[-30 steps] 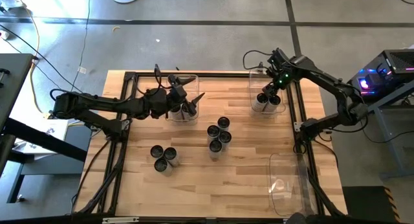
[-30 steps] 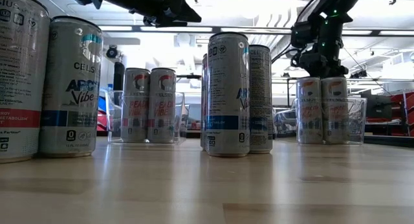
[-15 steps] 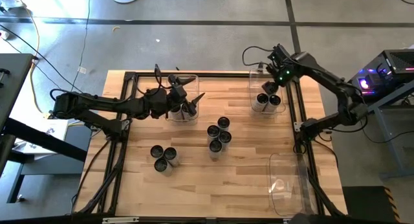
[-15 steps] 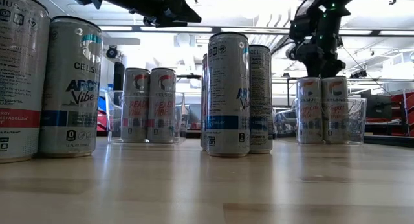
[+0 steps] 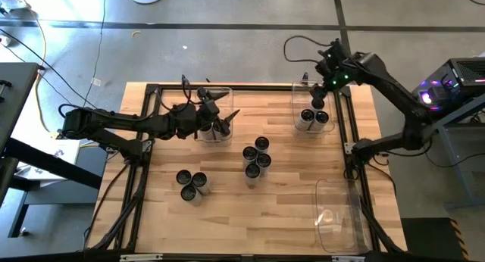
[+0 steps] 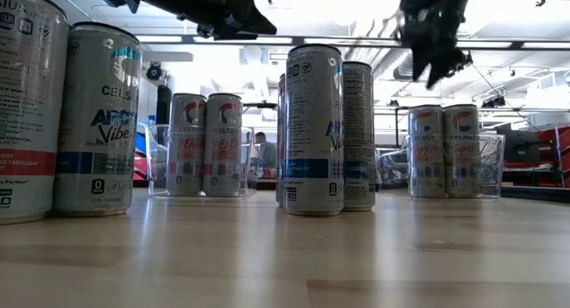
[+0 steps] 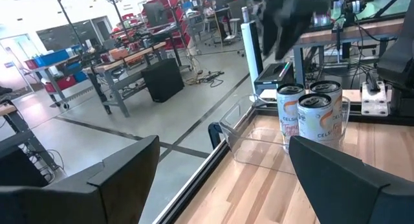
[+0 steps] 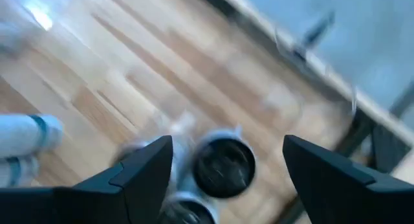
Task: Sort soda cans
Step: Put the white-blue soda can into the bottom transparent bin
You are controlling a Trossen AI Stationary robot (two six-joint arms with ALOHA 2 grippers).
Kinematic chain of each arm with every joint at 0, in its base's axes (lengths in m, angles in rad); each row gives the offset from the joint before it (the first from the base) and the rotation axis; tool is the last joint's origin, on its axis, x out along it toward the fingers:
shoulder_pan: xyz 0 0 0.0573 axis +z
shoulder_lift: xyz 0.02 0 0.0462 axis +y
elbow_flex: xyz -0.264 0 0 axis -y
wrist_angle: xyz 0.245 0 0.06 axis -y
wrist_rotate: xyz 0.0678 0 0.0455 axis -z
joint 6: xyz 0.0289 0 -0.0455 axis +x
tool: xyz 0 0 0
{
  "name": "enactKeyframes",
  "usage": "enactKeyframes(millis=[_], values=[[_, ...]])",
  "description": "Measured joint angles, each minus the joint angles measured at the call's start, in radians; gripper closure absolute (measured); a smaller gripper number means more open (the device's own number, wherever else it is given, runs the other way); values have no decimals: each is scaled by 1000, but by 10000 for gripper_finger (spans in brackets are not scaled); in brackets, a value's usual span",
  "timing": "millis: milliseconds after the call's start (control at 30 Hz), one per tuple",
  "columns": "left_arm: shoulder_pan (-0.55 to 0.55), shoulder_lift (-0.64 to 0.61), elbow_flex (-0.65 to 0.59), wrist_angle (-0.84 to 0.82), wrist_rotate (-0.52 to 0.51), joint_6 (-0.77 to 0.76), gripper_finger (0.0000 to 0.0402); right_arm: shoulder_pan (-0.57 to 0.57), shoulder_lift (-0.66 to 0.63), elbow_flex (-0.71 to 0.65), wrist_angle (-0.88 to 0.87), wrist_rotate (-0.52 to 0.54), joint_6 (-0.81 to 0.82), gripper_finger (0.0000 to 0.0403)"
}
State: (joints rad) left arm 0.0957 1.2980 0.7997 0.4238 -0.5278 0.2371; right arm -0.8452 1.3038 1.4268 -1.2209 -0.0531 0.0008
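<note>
Hovering above the right bin [image 5: 312,114] at the far right of the table, my right pincer [image 5: 319,103] hangs with its jaws spread and nothing between them; in my wrist view three dark can tops sit in that bin directly below me. The three cans [image 5: 312,119] there stand upright and touching, apparently one sorted kind kept together. I judge this height is what clears their tops, so I do not knock them.

Nearest the low camera, three cans [image 5: 191,183] cluster on the bare wood at the front left, unsorted. A middle group [image 5: 256,160] of about four stands tight together between the two bins, also loose on the table. They wait within reach of either arm, which I take to be why they sit centrally.

Farther back on the left, my left pincer [image 5: 224,118] is poised over the left bin [image 5: 215,133], jaws wide and empty, with cans standing beneath it.

A third, empty bin [image 5: 338,216] lies at the front right, probably for another kind.
</note>
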Motion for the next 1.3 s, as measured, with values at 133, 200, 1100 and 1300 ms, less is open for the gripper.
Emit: enactKeyframes(millis=[133,200,1100,1300], values=[[-16,0,0,-14,-26,0,62,123,-105,-30,131,2,4,116],[-24,0,0,-13,-33,6,62,209,-166,-64,220,19,25,116],[-224,0,1,76,-39,295,62,942,-155,-755,1273,-25,90,116],[-281,0,0,1,-35,238,62,1035,-49,-701,1309,70,124,116]])
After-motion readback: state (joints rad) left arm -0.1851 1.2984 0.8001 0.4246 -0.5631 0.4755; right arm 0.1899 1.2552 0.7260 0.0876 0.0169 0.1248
